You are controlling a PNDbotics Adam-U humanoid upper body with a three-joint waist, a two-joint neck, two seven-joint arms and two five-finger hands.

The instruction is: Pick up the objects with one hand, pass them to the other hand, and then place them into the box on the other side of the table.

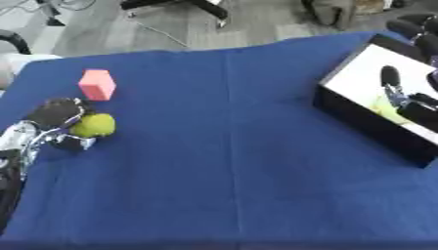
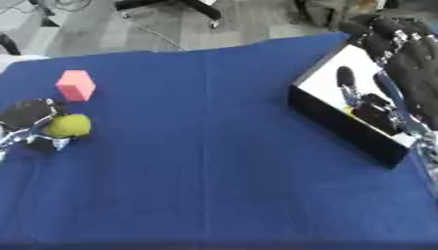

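A yellow-green ball lies on the blue cloth at the far left. My left hand is shut on it, palm above and left of it, fingers curled under its lower side. A pink block stands just beyond that hand, apart from it. At the right stands a black box with a white inside, tilted toward me. My right hand hangs over the box with its fingers well above its rim, relaxed and holding nothing I can see. A pale yellow-green patch shows on the box floor, partly hidden by the hand.
The blue cloth covers the whole table, with a wide bare stretch between the ball and the box. Beyond the far edge is grey floor with chair legs and cables.
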